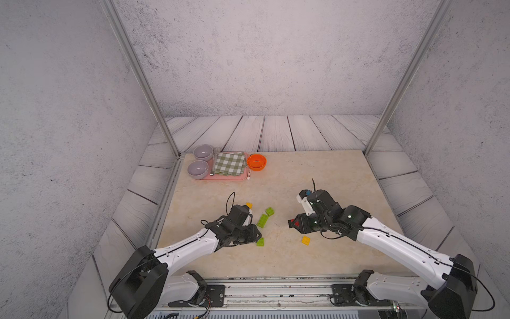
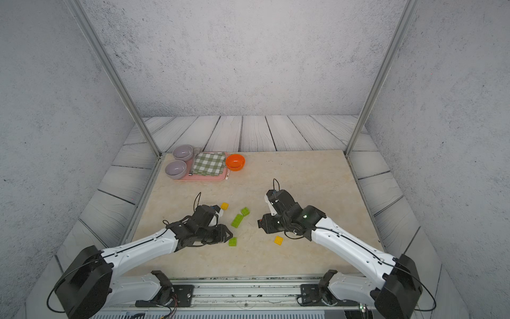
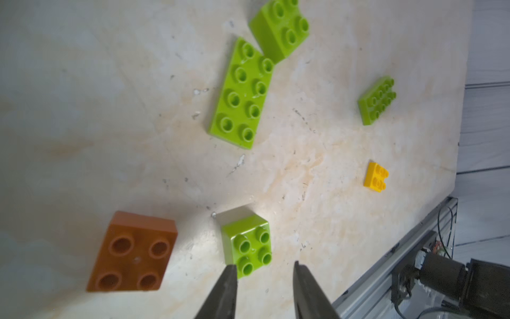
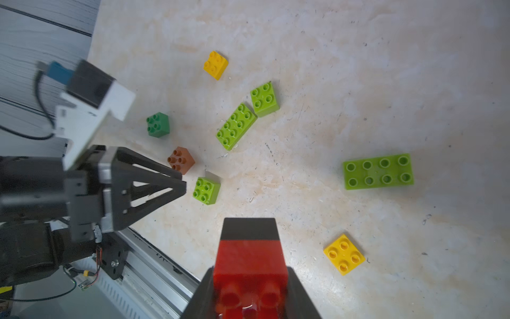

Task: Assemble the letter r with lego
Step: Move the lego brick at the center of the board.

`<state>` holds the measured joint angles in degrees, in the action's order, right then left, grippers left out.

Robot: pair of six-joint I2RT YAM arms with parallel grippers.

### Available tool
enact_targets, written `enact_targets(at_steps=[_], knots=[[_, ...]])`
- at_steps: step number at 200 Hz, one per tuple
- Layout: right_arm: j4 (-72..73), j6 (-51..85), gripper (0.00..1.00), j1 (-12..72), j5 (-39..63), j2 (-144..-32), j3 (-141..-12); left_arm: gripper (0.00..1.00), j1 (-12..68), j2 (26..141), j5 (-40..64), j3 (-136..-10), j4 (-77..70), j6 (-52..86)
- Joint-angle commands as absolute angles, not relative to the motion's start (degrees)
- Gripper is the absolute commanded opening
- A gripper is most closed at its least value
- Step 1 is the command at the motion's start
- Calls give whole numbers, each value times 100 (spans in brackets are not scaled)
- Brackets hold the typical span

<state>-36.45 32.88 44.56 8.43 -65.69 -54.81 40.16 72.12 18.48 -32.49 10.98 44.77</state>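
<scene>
Early stage; no r formed yet. Right gripper [image 4: 250, 272] jaws clamp a red brick [image 4: 248, 254] with a black brick [image 4: 249, 229] joined at its far end, above the worktop [image 4: 358, 69]. Left gripper [image 3: 263, 265] jaws apart, empty, tips at small lime brick [image 3: 247, 245]. Long lime brick [image 4: 378, 171], yellow brick [image 4: 344, 254] and others lie scattered, seemingly unjoined.

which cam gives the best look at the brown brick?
Left wrist: the brown brick is large and close there, with all four studs clear and nothing in front of it. The right wrist view shows it too, but small and farther off. Neither top view shows it; the left arm likely covers it.
</scene>
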Motion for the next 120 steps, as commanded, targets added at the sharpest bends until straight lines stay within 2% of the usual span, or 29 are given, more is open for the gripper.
enact_targets(at_steps=[1,27,72,120], knots=[[-3862,3302,0,4465,698,-6426,-5566,33,4022,7424,1733,-3177,1096,4338],[-3901,3302,0,4465,737,-6425,-5597,27,4025,7751,1991,-3117,736,4353],[-3891,3395,0,4467,717,-6443,-5516,23,4058,8002,2324,-2854,27,4710],[-3875,3497,0,4464,654,-6442,-5417,21,4437,8275,2365,-2761,-719,5256]])
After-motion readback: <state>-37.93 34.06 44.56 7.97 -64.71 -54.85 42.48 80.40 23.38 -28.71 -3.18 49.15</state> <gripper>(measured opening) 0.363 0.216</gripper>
